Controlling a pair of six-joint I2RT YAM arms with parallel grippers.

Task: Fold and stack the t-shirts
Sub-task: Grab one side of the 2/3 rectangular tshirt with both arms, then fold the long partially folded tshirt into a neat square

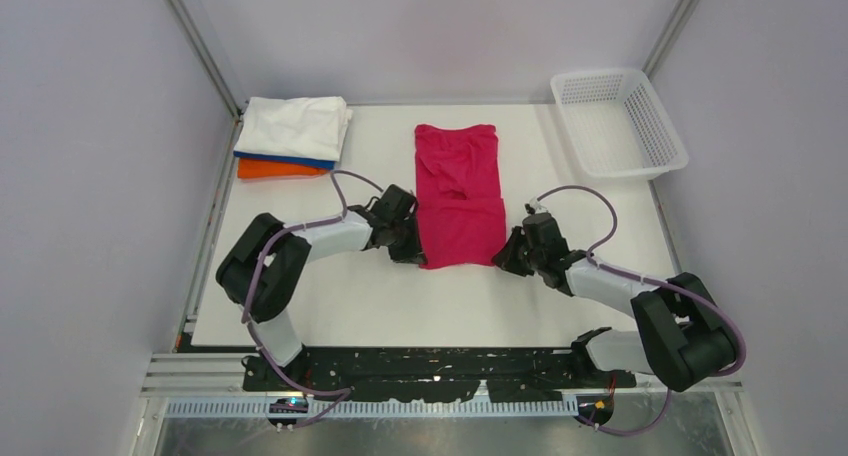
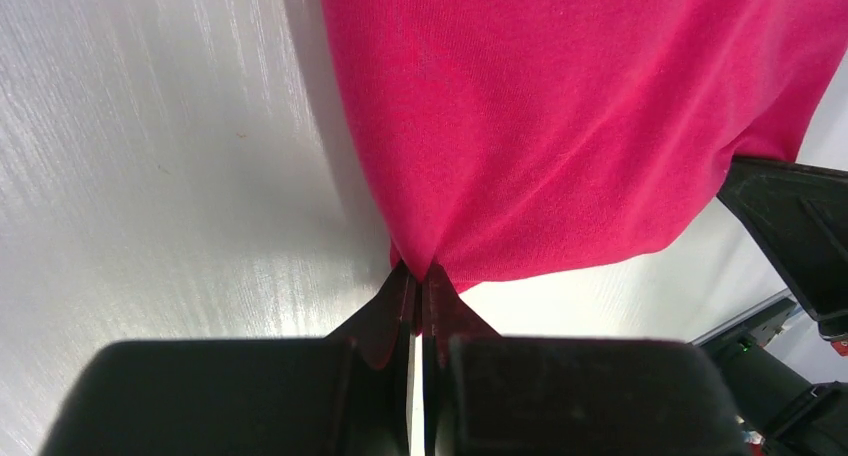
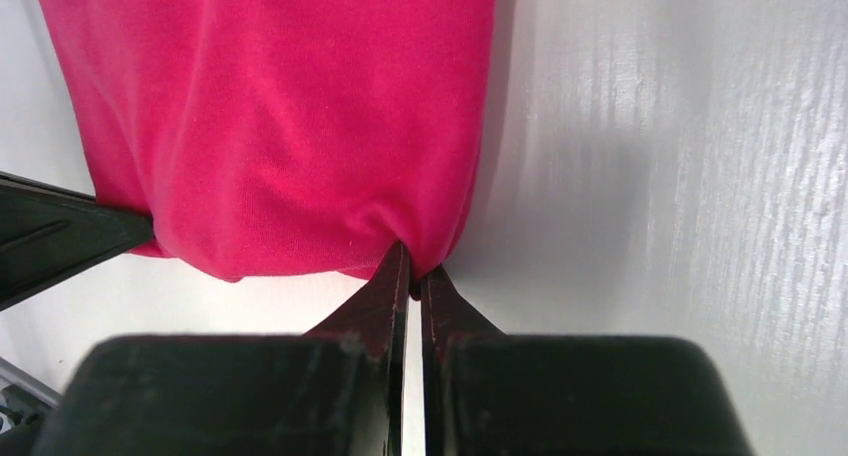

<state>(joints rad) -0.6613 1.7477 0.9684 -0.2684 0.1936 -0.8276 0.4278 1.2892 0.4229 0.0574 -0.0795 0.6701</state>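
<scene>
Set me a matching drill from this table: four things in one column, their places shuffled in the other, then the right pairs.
Things
1. magenta t-shirt
2. white t-shirt
3. orange t-shirt
4. mesh basket

Places
A. bottom layer, far left
B. far right corner
C. top layer, far left
D. lying alone in the centre

Pairs: 1-D, 2-C, 3-A, 4-B

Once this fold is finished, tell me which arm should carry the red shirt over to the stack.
Left, most likely. The stack lies far left, on that arm's side. Both the left pincer and right pincer are shut on near corners of the red shirt.
</scene>
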